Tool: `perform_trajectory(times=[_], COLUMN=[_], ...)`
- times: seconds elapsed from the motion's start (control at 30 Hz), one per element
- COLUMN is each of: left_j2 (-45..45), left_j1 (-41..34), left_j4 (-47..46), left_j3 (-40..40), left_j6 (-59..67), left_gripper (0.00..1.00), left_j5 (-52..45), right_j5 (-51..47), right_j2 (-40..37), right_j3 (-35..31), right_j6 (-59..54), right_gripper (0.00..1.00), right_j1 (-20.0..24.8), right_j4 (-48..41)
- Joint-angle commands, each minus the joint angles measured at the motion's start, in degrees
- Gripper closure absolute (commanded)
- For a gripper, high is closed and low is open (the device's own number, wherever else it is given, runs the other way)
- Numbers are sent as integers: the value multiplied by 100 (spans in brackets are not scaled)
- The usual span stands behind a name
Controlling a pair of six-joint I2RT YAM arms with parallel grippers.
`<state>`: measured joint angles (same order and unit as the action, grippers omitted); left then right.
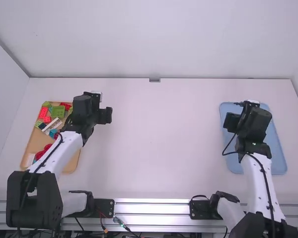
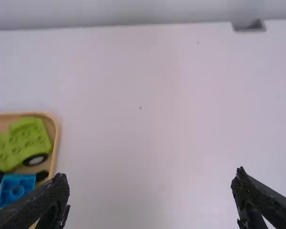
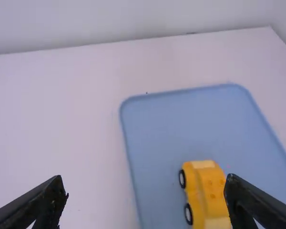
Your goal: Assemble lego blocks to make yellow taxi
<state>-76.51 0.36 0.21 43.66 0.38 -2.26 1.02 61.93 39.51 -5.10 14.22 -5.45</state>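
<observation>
White walls around a plain white surface [image 1: 159, 139], with metal rails [image 1: 154, 207] along the near edge. Two trays out, one per arm.

So the right gripper [image 1: 246, 118] is up over the blue tray [image 1: 279, 153], fingers well apart, nothing clamped between them. The yellow taxi [image 3: 207, 191] sits in that tray, below the gripper and partly tucked behind one of its fingers as the wrist camera sees it. Can't tell you if they touch, sorry. It's a small car shape in yellow and orange-yellow, black wheels showing along one side.

Left gripper [image 1: 95, 111] is also hanging over the surface, fingers spread wide and empty. Just outward of it, partly under the arm, there's a tan tray [image 1: 35, 141] full of bits: red blocks [image 1: 43, 113], a green block [image 1: 58, 112], a long white piece [image 1: 52, 125], plus some red round pieces [image 1: 40, 154] closer to the arm's base. From the left wrist camera I can also make out a lime green build [image 2: 31, 138] with black wheels, and a blue block [image 2: 16, 189] right near it, both inside the tray's rim.
</observation>
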Motion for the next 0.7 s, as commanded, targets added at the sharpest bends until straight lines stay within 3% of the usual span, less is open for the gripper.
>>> perform_trajectory(times=[0.0,0.33,0.67], left_j2=[327,1352,2642], left_j1=[-36,-36,-36], left_j4=[-21,-21,-21], left_j3=[-220,-1245,-2535], left_j6=[-38,-38,-38], left_gripper=[16,34,57], left_j5=[226,226,226], right_j5=[-102,-102,-102], right_j2=[-297,-1446,-2791], right_j3=[-253,-1402,-2747], right_j6=[415,510,510], right_gripper=[17,37,61], right_j1=[-232,-1380,-1422], right_j4=[168,545,545])
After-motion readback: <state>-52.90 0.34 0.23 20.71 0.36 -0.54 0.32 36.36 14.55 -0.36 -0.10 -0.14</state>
